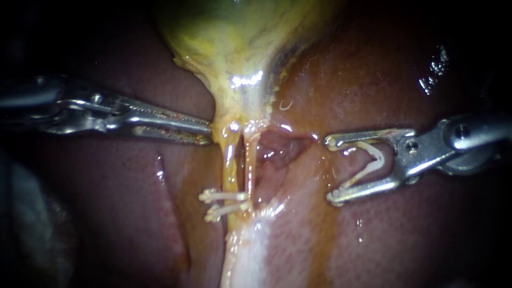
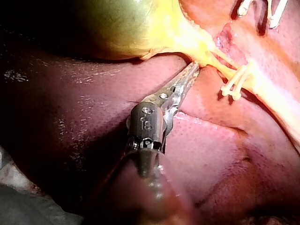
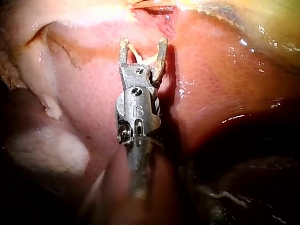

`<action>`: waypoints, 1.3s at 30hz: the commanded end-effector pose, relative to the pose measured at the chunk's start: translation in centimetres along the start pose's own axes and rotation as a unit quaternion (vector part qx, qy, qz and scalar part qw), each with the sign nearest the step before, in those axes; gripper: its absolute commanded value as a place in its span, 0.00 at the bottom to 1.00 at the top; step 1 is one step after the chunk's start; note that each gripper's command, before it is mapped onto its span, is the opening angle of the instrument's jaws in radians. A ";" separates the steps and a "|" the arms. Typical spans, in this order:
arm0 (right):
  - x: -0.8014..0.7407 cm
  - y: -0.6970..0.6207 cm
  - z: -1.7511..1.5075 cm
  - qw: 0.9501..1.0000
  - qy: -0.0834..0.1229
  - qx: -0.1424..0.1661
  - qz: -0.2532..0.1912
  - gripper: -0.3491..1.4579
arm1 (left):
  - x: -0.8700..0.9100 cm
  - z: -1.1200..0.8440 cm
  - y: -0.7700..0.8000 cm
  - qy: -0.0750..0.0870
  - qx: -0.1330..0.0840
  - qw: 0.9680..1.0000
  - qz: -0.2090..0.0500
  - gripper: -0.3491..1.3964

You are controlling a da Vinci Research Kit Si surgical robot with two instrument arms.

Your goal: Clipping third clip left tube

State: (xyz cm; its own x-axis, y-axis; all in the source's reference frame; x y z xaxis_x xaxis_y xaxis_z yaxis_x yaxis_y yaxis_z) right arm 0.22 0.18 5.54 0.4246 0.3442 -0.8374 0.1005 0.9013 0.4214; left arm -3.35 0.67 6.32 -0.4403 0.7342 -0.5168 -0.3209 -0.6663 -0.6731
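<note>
**Right instrument (image 1: 332,169) carries a white clip (image 1: 370,162) short of the left tube (image 1: 230,165)**

Right instrument's jaws stand wide apart with the V-shaped white clip seated between them. Both jaws touch its legs, so they grip the clip and nothing else. In the endoscope view the jaws sit well to the right of the two set clips (image 1: 224,202), over bare liver (image 1: 133,213) and apart from both tubes. The right wrist view shows the same jaws (image 3: 143,43) and clip (image 3: 145,58), pointing toward the raw pocket beside the tubes.

Two set clips lie across the left tube, one just under the other. The right tube (image 1: 249,165) runs just beside it. Above the set clips, where the tubes meet the gallbladder (image 1: 234,37), the left instrument (image 1: 208,134) has its jaws closed on the yellow gallbladder tissue; the left wrist view (image 2: 191,70) shows the same hold.
</note>
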 end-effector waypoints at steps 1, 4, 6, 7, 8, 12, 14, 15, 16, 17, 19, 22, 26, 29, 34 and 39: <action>0.00 0.00 0.00 1.000 0.000 0.000 0.000 0.47 | 0.01 -0.04 0.00 0.000 -0.001 1.000 -0.004 0.00; 0.00 0.00 0.00 1.000 0.000 0.000 0.000 0.47 | 0.06 -0.16 0.00 -0.002 -0.006 1.000 -0.005 0.00; 0.00 0.00 0.00 1.000 0.000 0.000 0.000 0.47 | 0.11 -0.27 0.01 -0.002 -0.007 1.000 -0.006 0.00; 0.00 0.00 0.00 1.000 0.000 0.000 0.000 0.47 | 0.14 -0.32 0.02 -0.002 -0.006 1.000 -0.006 0.00; 0.00 0.00 0.00 1.000 0.000 0.000 0.000 0.47 | 0.16 -0.36 0.03 0.000 -0.006 1.000 -0.007 0.00; 0.03 -0.01 0.01 1.000 0.000 0.000 0.001 0.47 | 0.25 -0.56 0.07 0.007 -0.004 1.000 -0.010 0.00; 0.09 -0.01 0.03 1.000 0.000 -0.001 0.002 0.47 | 0.27 -0.61 0.08 0.007 -0.002 1.000 -0.011 0.00; 0.12 -0.01 0.05 1.000 0.000 -0.001 0.000 0.47 | 0.28 -0.63 0.09 0.009 -0.003 1.000 -0.011 0.00; 0.17 -0.01 0.09 1.000 0.000 0.001 0.013 0.47 | 0.29 -0.65 0.10 0.009 -0.002 1.000 -0.011 0.00; 0.20 -0.02 0.13 1.000 0.001 0.003 0.019 0.47 | 0.29 -0.65 0.10 0.009 -0.002 1.000 -0.011 0.00; 0.28 -0.04 0.24 0.999 0.001 0.006 0.050 0.47 | 0.29 -0.66 0.11 0.009 -0.002 1.000 -0.012 0.00; 0.39 -0.05 0.42 0.997 0.001 0.009 0.081 0.47 | 0.29 -0.66 0.11 0.009 -0.002 1.000 -0.012 0.00; 0.54 -0.04 0.66 0.993 0.002 0.016 0.116 0.47 | 0.29 -0.66 0.12 0.009 -0.002 1.000 -0.012 0.00; 0.61 -0.02 0.82 0.989 0.012 0.029 0.143 0.47 | 0.30 -0.65 0.13 0.009 -0.002 1.000 -0.012 0.00; 0.65 0.02 0.99 0.982 0.039 0.046 0.178 0.45 | 0.30 -0.65 0.13 0.009 -0.001 1.000 -0.012 0.00; 0.65 0.09 1.16 0.976 0.049 0.049 0.209 0.45 | 0.30 -0.64 0.13 0.009 -0.001 1.000 -0.012 0.00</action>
State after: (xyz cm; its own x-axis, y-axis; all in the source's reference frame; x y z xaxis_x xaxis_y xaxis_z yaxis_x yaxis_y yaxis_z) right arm 1.57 0.18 5.46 0.3558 0.7078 -0.6103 0.0216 0.6466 0.7625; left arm -2.99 0.88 5.73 -0.4166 0.7524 -0.5102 -0.3293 -0.6480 -0.6867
